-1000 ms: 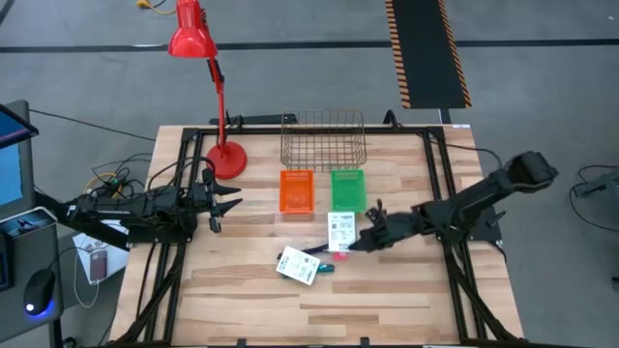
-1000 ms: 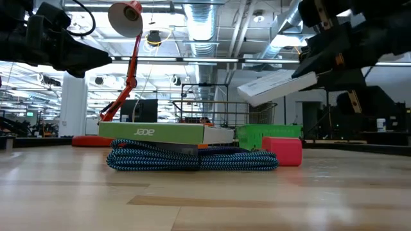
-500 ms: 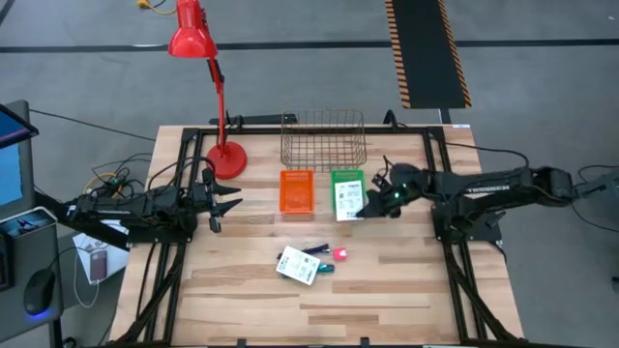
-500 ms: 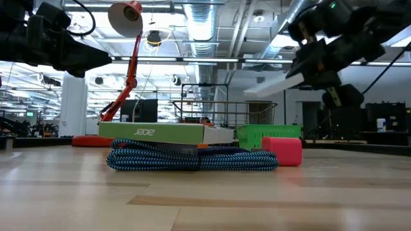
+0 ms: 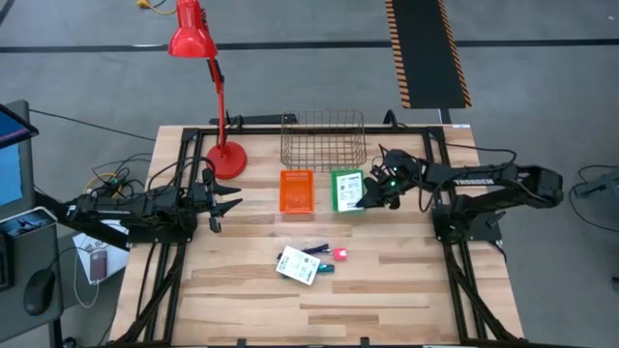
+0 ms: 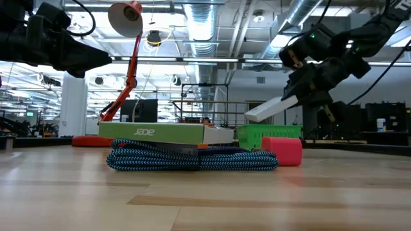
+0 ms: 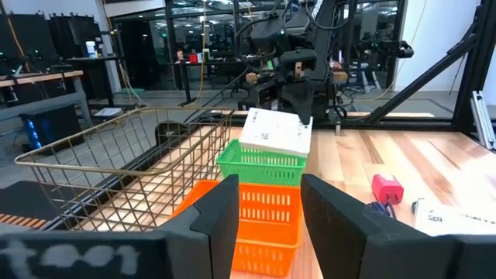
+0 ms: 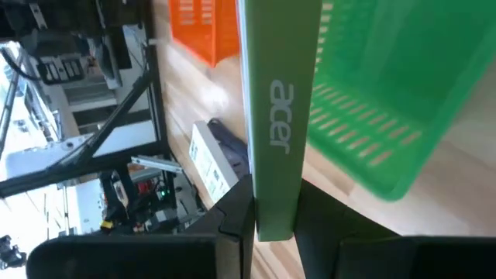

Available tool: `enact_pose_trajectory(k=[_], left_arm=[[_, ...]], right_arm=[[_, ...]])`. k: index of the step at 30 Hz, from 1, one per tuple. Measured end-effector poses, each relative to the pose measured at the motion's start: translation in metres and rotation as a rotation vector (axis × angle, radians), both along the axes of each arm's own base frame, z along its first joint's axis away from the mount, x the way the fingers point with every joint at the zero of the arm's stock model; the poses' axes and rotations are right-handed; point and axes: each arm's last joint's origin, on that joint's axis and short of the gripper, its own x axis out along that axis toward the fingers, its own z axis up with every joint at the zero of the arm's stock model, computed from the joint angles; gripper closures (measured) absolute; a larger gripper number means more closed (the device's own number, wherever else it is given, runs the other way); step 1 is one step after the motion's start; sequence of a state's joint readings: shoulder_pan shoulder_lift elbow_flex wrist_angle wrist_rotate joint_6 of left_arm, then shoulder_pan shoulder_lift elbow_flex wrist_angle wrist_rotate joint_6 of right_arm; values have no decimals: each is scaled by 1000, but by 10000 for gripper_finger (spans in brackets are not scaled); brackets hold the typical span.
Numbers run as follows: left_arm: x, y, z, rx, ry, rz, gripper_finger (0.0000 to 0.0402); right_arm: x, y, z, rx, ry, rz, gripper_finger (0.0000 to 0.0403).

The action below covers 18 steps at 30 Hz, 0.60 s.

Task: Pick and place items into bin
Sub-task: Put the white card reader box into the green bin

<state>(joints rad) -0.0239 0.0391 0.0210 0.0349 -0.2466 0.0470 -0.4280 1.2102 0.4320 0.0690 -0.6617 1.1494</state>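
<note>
Box (image 5: 346, 189), white with a green edge, is pinched flat in my right gripper (image 5: 368, 196), tilted above the green bin (image 5: 348, 203) at table centre, toward 12 o'clock. I judge it best levelled over the opening before release. Left gripper (image 5: 221, 198) waits part open at 9 o'clock.

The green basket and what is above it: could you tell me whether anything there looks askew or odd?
The flat white box held by the right end effector hangs tilted over the green basket, its free end sloping down, not yet resting inside. It looks about as wide as the basket, so it may sit crooked on the rim.
</note>
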Motion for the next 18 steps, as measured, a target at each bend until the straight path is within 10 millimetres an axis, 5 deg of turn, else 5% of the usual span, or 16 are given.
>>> enact_pose_trajectory(k=[18], left_arm=[[0,0,0,2,0,0,271]], right_arm=[[-2,-9,1,17,-32,-13,337]])
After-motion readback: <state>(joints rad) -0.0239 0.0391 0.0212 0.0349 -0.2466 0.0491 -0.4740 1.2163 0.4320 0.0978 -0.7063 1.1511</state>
